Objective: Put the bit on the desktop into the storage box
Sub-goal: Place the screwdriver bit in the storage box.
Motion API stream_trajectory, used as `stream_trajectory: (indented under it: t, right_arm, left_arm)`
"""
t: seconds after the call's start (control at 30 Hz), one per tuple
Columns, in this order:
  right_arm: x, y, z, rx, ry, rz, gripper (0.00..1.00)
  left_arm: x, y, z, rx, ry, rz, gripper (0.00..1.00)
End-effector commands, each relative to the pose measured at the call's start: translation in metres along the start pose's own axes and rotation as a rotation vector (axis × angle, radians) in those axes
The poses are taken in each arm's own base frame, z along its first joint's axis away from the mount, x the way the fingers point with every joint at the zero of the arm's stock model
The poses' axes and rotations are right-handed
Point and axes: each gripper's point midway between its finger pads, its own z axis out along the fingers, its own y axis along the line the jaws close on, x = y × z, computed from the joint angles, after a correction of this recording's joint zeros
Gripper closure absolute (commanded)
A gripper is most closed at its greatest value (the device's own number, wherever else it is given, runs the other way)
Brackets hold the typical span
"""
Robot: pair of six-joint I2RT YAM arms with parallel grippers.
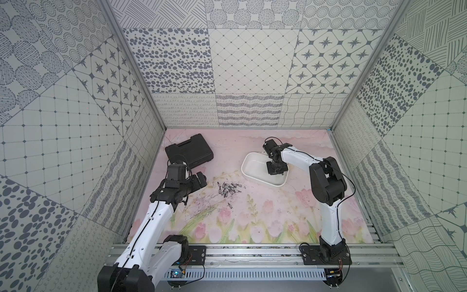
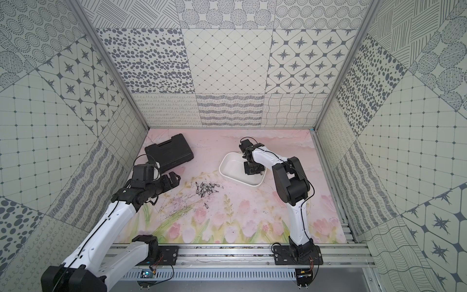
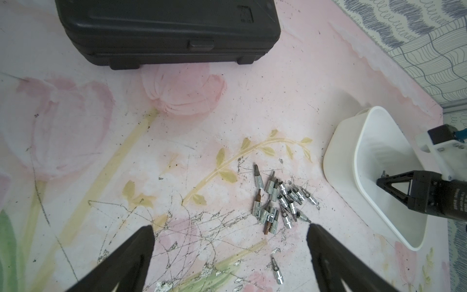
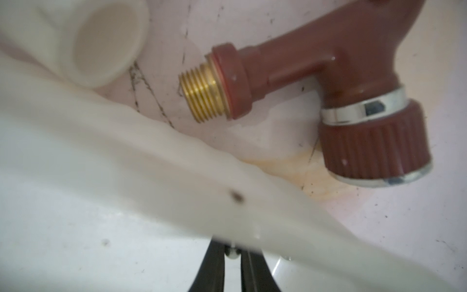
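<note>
In both top views the right hand reaches into the storage box; loose bits lie heaped on the bench beside the left hand, spread wide and empty. The left wrist view shows that heap just ahead. In the right wrist view the right hand pinches one silver bit by the box wall; we fear it bounces out on release.
</note>
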Motion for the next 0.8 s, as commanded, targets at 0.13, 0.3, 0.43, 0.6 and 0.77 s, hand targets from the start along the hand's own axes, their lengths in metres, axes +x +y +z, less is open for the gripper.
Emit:
stream_trajectory:
  t: [0.13,0.3,0.43,0.6,0.77]
  right_arm:
    - [0.004,-0.002,0.008,0.007,0.011,0.001,0.79]
    - [0.0,0.0,-0.003,-0.018,-0.009,-0.003,0.73]
    - [-0.004,-0.003,-0.02,-0.027,-0.046,0.002,0.63]
    - [-0.008,-0.003,-0.045,-0.059,-0.097,-0.011,0.5]
    - [-0.009,0.001,-0.074,-0.087,-0.156,-0.024,0.4]
  left_arm:
    - [0.0,-0.004,-0.001,0.02,0.001,0.012,0.01]
    - [0.001,-0.003,0.0,0.017,0.005,0.011,0.01]
    - [0.0,-0.003,0.001,0.016,0.004,0.011,0.01]
    - [0.001,-0.003,0.001,0.016,0.006,0.012,0.01]
    - [0.0,-0.002,0.0,0.013,0.004,0.011,0.01]
